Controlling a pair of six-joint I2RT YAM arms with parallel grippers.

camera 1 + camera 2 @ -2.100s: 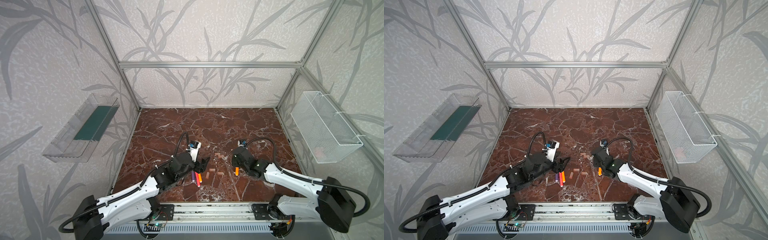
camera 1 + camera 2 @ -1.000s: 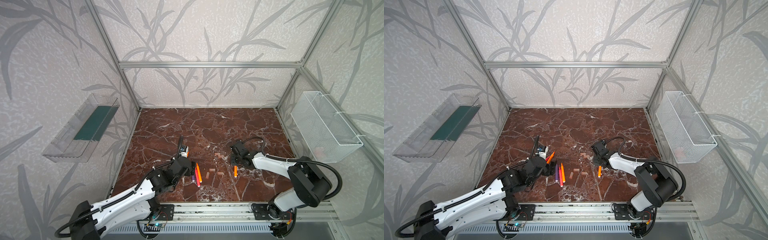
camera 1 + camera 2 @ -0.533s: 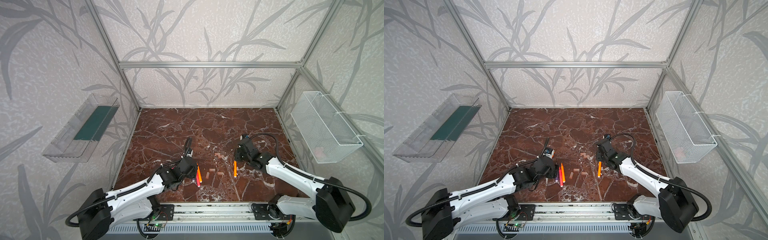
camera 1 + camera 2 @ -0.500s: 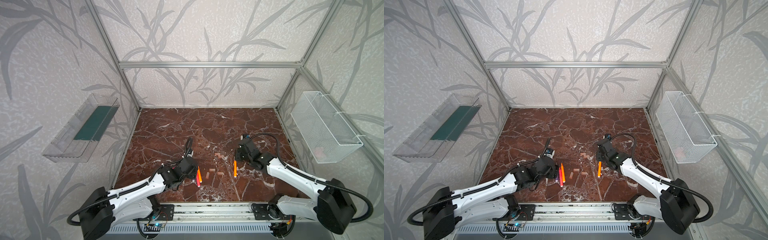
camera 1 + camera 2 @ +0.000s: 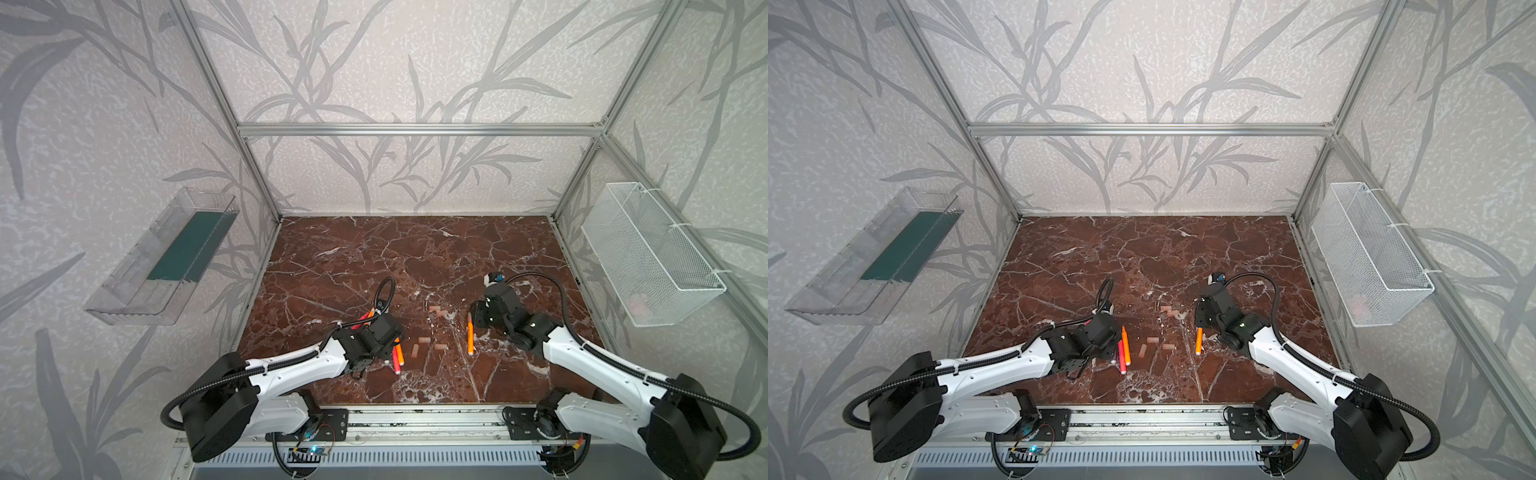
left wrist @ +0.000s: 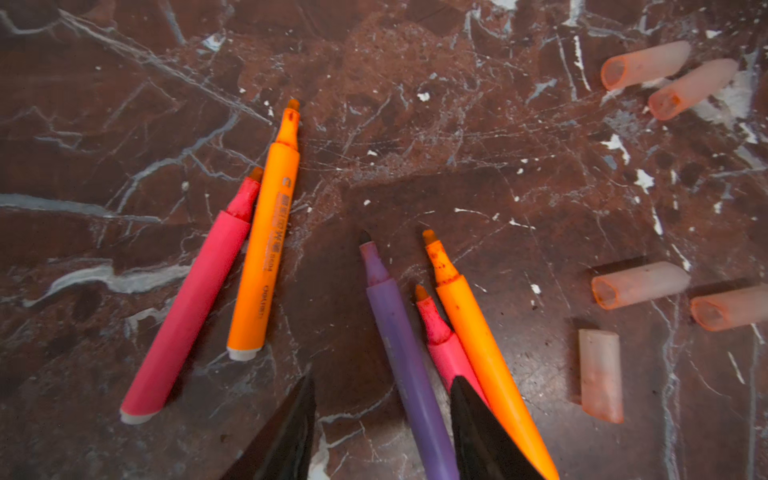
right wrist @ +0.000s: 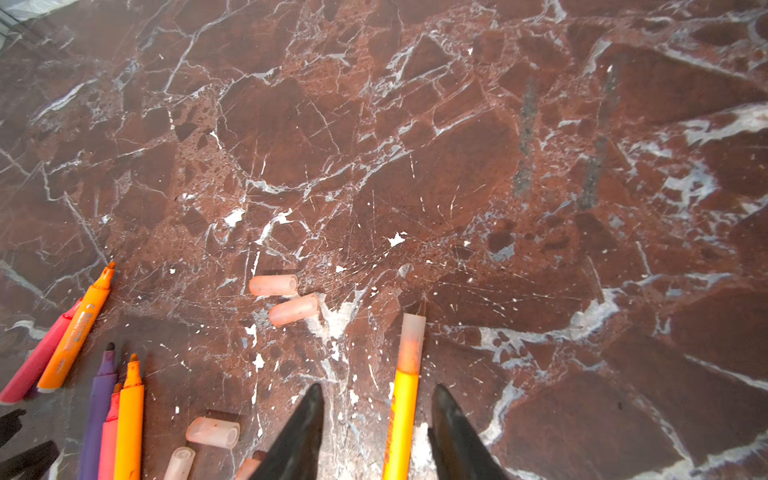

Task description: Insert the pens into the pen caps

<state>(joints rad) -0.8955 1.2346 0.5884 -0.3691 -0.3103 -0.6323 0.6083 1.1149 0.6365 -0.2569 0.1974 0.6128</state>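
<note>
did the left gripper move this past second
Yes. In a top view the left gripper shifted right, toward the loose caps; its jaws flank the purple pen.

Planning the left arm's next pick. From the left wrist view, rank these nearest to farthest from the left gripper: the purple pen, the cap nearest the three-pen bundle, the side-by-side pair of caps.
1. purple pen: between the open jaws of the left gripper.
2. cap nearest the bundle: just outside the jaws, beyond the orange pen.
3. pair of caps: farthest ahead.
</note>
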